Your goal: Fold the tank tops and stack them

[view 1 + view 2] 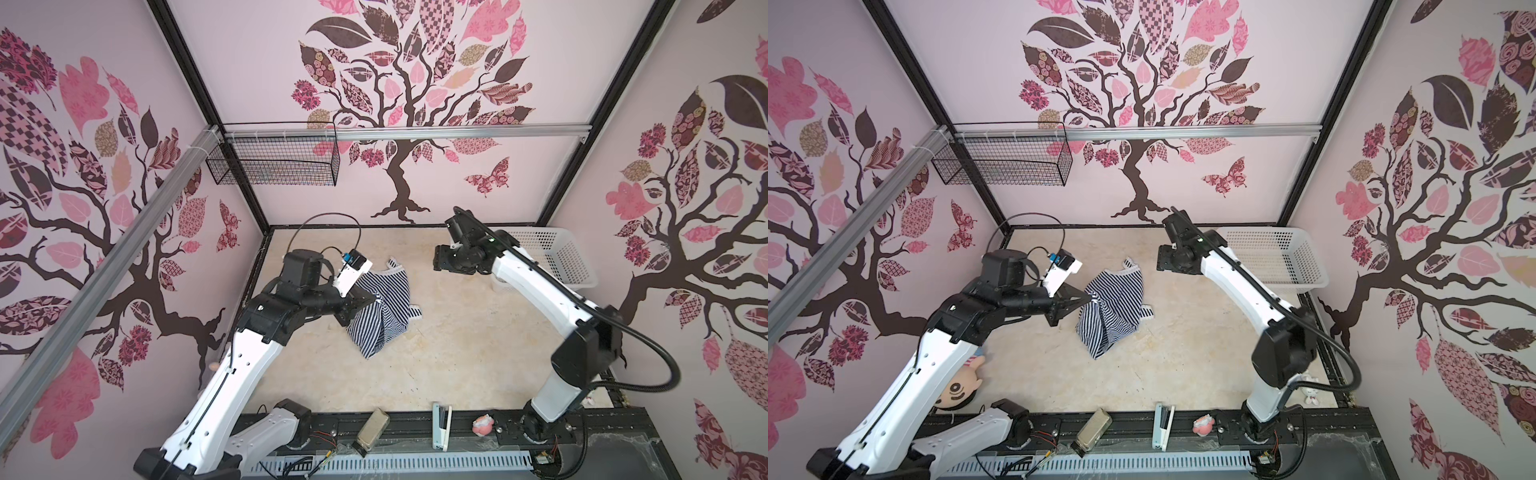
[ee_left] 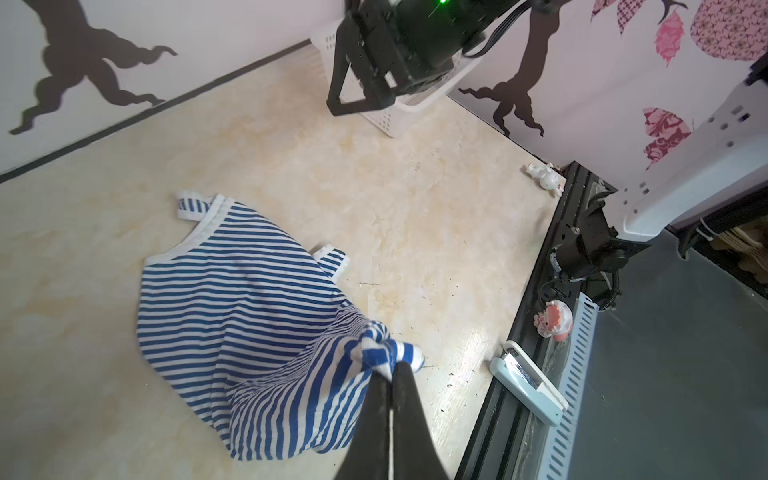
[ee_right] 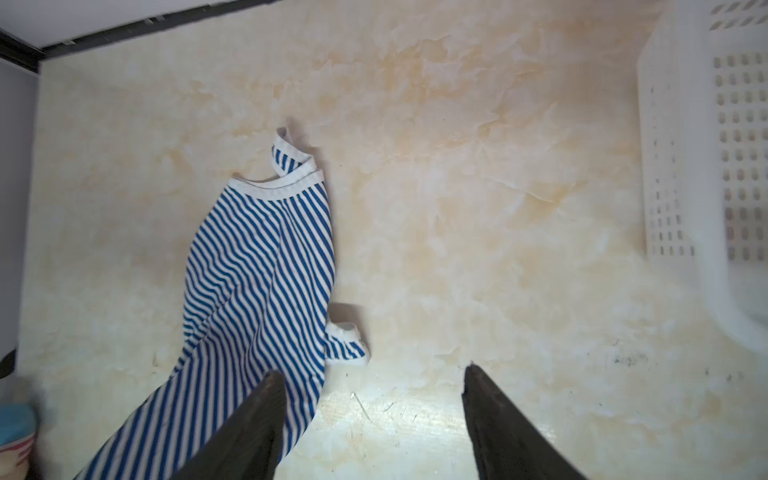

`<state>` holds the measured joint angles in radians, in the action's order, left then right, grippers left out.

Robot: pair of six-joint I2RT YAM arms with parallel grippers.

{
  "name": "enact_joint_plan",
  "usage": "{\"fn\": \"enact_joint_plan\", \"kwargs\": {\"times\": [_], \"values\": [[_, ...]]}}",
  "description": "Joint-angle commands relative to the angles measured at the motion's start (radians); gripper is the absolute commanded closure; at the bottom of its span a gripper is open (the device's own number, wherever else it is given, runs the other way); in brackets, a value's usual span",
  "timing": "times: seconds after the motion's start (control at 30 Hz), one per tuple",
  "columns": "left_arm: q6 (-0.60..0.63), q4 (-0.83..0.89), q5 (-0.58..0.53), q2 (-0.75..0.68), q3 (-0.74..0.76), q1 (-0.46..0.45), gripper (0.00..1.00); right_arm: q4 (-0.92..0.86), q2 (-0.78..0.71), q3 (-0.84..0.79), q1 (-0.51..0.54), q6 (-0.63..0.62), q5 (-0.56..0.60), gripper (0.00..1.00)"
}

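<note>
1. At the 9 o'clock edge of the tank top (image 2: 241,299), the left hand (image 2: 392,368) has its jaws pressed together on a bunched fold of striped cloth. The left wrist view shows the fabric gathered into a knot at the fingertips.
2. From that pinch the cloth rises off the surface (image 1: 457,353) in a ridge and falls away toward 6 o'clock. The rest of the garment lies spread flat.
3. Both top views place the tank top left of the surface's centre, toward 10 o'clock. One white-trimmed strap points to 12 o'clock and the other sticks out at 3 o'clock.
4. The right hand (image 3: 374,374) hangs above the surface at about 2 o'clock from the garment, well apart from it. Its fingers stand wide with nothing between them.
5. A white basket (image 1: 573,266) sits in the surface's 2 o'clock corner, behind the right arm.
6. Along the black rail at 6 o'clock lies a stapler (image 1: 441,424), with a pink figurine (image 1: 483,424) near it at its 3 o'clock.
7. A plush doll (image 1: 959,386) lies at the 8 o'clock corner, partly hidden by the left arm.
</note>
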<state>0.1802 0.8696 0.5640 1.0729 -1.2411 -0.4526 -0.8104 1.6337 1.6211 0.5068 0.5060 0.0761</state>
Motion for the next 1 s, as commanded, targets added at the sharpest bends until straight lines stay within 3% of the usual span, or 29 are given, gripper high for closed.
{"fn": "enact_joint_plan", "kwargs": {"times": [0.0, 0.1, 0.13, 0.2, 0.37, 0.5, 0.67, 0.87, 0.97], "values": [[0.014, -0.033, -0.025, 0.053, -0.013, -0.087, 1.00, 0.059, -0.109, -0.133, -0.007, 0.032, 0.022, 0.29], [0.039, -0.012, -0.058, 0.121, -0.030, -0.192, 1.00, 0.063, -0.187, -0.244, -0.014, 0.048, 0.004, 0.29], [0.042, -0.007, -0.061, 0.144, -0.032, -0.222, 0.91, 0.070, -0.212, -0.284, -0.013, 0.059, -0.017, 0.28], [0.059, 0.020, -0.069, 0.188, -0.044, -0.259, 0.57, 0.101, -0.258, -0.361, -0.014, 0.082, -0.076, 0.28], [0.096, 0.046, -0.141, 0.221, -0.048, -0.268, 0.30, 0.172, -0.370, -0.526, -0.008, 0.155, -0.240, 0.27], [0.116, 0.071, -0.233, 0.206, -0.056, -0.263, 0.29, 0.199, -0.448, -0.599, 0.023, 0.210, -0.304, 0.28], [0.170, 0.012, -0.351, 0.098, 0.092, -0.191, 0.28, 0.195, -0.499, -0.689, 0.166, 0.288, -0.291, 0.30], [0.199, -0.020, -0.323, -0.006, 0.287, 0.004, 0.29, 0.285, -0.491, -0.888, 0.322, 0.391, -0.303, 0.34], [0.199, -0.053, -0.309, -0.034, 0.344, 0.083, 0.28, 0.277, -0.471, -0.912, 0.403, 0.417, -0.249, 0.38]]}}
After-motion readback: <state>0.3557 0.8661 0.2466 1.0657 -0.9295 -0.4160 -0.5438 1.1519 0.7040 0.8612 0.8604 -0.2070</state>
